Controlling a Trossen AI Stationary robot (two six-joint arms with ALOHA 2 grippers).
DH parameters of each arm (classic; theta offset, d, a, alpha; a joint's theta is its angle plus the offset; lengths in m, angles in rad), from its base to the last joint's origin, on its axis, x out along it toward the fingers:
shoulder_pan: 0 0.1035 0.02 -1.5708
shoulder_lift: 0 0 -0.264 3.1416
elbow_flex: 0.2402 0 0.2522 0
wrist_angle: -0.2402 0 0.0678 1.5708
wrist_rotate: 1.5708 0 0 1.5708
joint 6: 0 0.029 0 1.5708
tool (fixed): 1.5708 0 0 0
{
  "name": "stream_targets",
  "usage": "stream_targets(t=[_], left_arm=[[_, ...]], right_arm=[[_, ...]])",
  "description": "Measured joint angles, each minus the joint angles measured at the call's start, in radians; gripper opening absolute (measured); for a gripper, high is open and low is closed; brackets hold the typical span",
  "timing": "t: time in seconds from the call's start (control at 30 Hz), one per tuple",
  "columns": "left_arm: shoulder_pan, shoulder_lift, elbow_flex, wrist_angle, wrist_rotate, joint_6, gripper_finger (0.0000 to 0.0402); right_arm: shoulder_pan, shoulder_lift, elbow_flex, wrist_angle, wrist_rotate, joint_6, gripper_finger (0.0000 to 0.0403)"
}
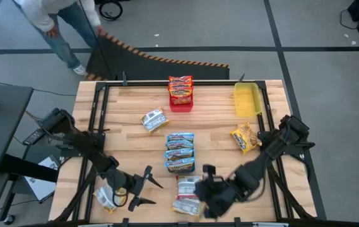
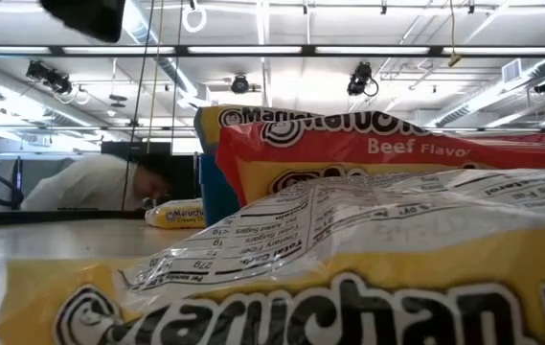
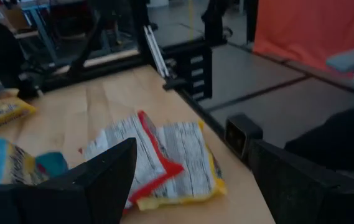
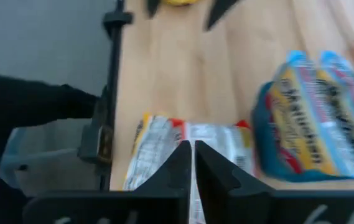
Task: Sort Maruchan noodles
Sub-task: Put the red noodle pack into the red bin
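Note:
Two Maruchan noodle packets, one red-edged (image 3: 140,155) and one yellow-edged (image 3: 186,163), lie flat side by side near the table's front edge (image 1: 187,195). My left gripper (image 1: 145,187) stands open just to their left, well above the table, its fingers (image 3: 99,180) pointing at them without touching. My right gripper (image 4: 193,158) hovers shut above the same packets (image 4: 189,138), pointing down at a slant. Another packet (image 1: 106,197) lies under my left arm. Blue packets fill the blue tray (image 1: 180,151), and red ones the red tray (image 1: 180,93).
An empty yellow tray (image 1: 247,99) stands at the far right. Loose packets lie at the left centre (image 1: 154,120) and at the right (image 1: 245,137). Black rails (image 1: 97,107) frame the table. A person (image 1: 59,25) stands beyond the far left corner.

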State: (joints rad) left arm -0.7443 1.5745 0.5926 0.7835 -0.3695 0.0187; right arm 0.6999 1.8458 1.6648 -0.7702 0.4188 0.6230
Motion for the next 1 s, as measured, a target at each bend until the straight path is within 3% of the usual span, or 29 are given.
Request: stream_targets(t=[0.23, 0.47, 0.6, 0.73, 0.9, 1.0], left_arm=[[-0.024, 0.07, 0.0, -0.005, -0.08, 0.054, 0.0314], [0.017, 0.121, 0.0, -0.018, -0.105, 0.047, 0.0314], [0.035, 0.128, 0.0, -0.07, -0.132, 0.012, 0.0314], [0.043, 0.128, -0.001, -0.118, -0.168, -0.018, 0.0314], [0.039, 0.128, -0.001, -0.125, -0.17, -0.052, 0.0314], [0.032, 0.127, -0.001, -0.128, -0.171, -0.083, 0.0314]], right_arm=[[0.096, 0.002, -0.264, 0.399, 0.089, -0.244, 0.0089], [0.081, 0.003, -0.37, 0.499, 0.114, -0.363, 0.017], [0.068, 0.069, -0.347, 0.531, 0.11, -0.453, 0.02], [0.068, 0.205, -0.233, 0.443, 0.132, -0.474, 0.0204], [0.079, 0.342, -0.006, 0.11, 0.274, -0.416, 0.0201], [0.077, 0.403, 0.078, -0.036, 0.239, -0.334, 0.0201]])
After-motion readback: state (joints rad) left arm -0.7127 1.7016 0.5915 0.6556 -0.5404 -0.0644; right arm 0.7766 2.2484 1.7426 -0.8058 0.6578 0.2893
